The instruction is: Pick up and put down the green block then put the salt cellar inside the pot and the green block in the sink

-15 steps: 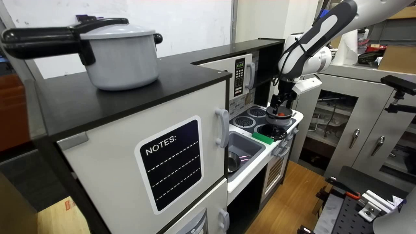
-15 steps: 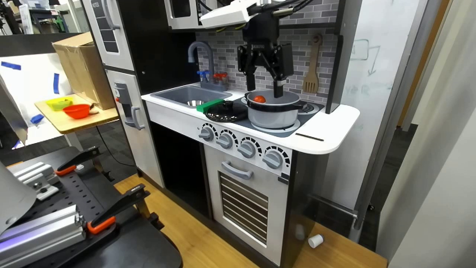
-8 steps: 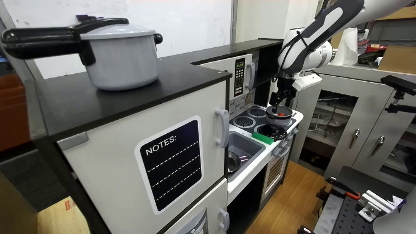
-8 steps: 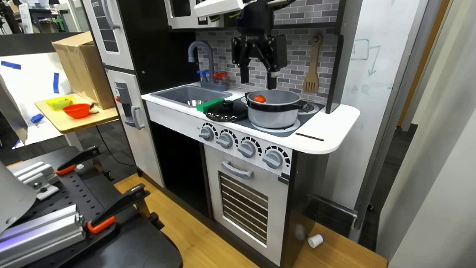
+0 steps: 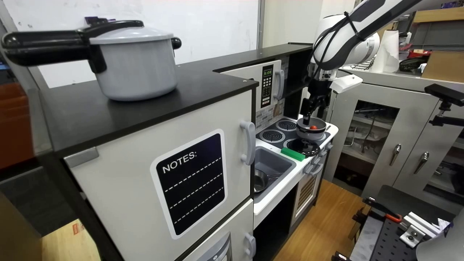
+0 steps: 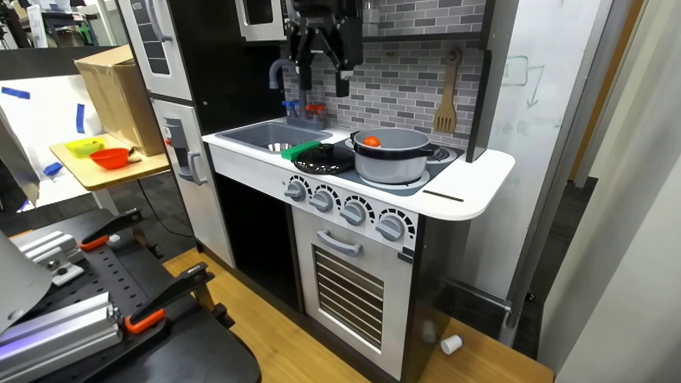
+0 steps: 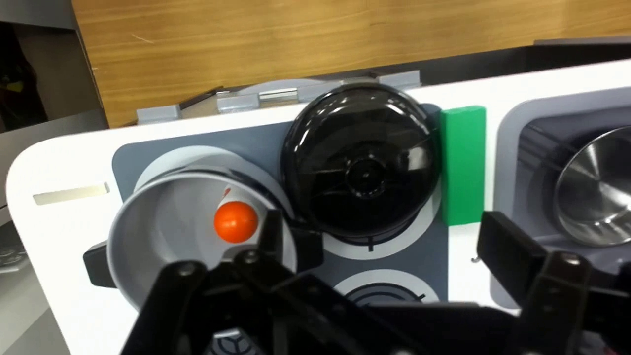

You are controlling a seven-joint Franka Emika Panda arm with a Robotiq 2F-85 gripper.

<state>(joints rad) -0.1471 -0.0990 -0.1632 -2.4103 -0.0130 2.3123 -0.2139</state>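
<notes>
The green block [image 7: 463, 165] lies on the counter between a black lid and the sink [image 7: 507, 162]; it also shows in both exterior views, block [image 5: 293, 154] and block [image 6: 299, 150]. A grey pot [image 6: 391, 166] with black rim and handles stands on a burner. Inside that pot, the salt cellar [image 7: 235, 222], white with a round orange-red top, leans against the wall. My gripper [image 6: 323, 86] hangs above the stove, open, nothing between its fingers. In the wrist view the gripper [image 7: 380, 224] has one finger over the pot's edge, the other near the sink edge.
The black lid [image 7: 365, 158] touches or nearly touches the green block. A metal pan [image 7: 599, 187] sits in the sink. Behind the counter stand a faucet [image 6: 274, 80] and small red-topped bottles [image 6: 317, 109]. A large grey cooker [image 5: 137, 69] rests on the cabinet top.
My gripper has risen away from the pot and shifted toward the sink side. Its jaws stay open. The salt cellar stays in the pot, and the green block has not moved.
</notes>
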